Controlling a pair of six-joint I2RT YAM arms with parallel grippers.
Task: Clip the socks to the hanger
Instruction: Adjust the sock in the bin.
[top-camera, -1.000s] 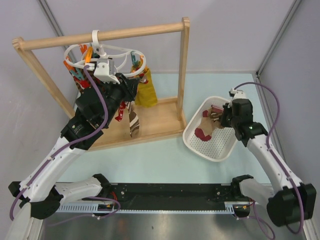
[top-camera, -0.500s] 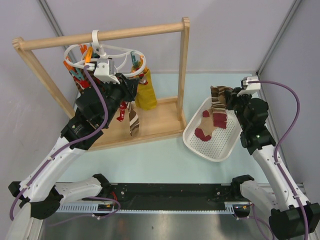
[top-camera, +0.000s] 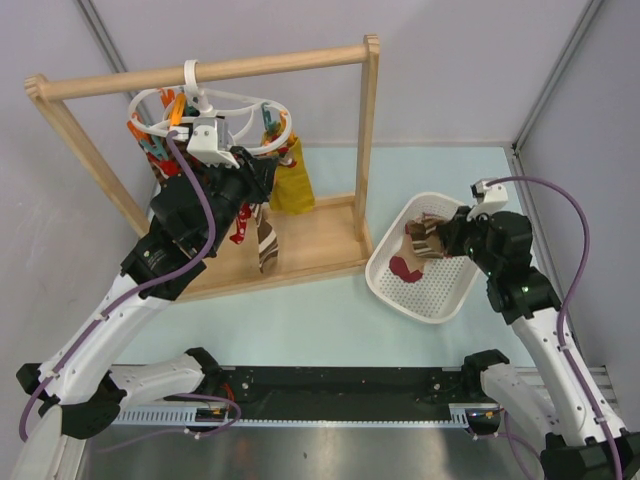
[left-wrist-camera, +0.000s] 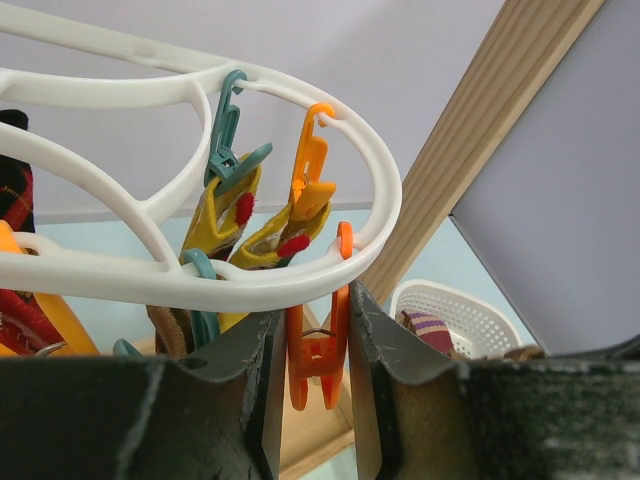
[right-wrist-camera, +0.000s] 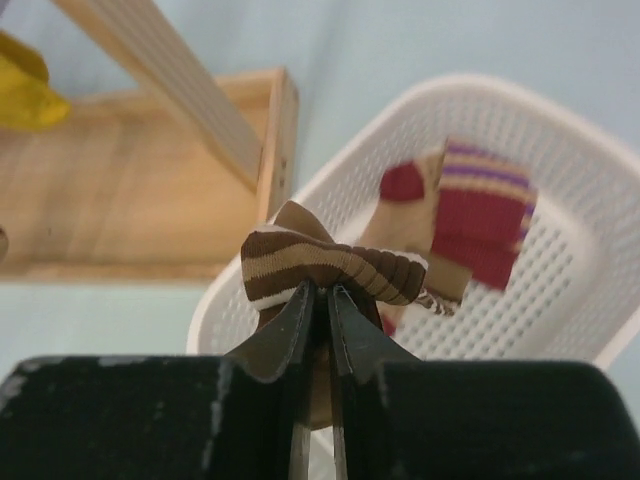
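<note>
The white oval hanger (top-camera: 240, 105) hangs by its hook from the wooden rail. In the left wrist view its ring (left-wrist-camera: 370, 180) carries teal and orange pegs. My left gripper (top-camera: 262, 175) sits just under the ring, and in its wrist view it (left-wrist-camera: 313, 340) is shut on an orange peg (left-wrist-camera: 315, 355), one finger against each side. My right gripper (top-camera: 445, 240) is shut on a brown sock with cream stripes (top-camera: 428, 238), bunched at the fingertips (right-wrist-camera: 330, 262) and held above the basket. A red sock (top-camera: 405, 268) lies in the basket. Another brown sock (top-camera: 268, 240) hangs from the hanger.
The wooden rail frame (top-camera: 250, 65) stands at the back left on its board. A mustard-yellow sock (top-camera: 292, 185) hangs clipped on the hanger's right side. The white perforated basket (top-camera: 430, 300) sits right of the frame's post and holds a red and tan sock (right-wrist-camera: 480, 215).
My right gripper has lifted the brown striped sock out of the basket, raised it, then turned it leftward and lower. The left arm has not moved.
</note>
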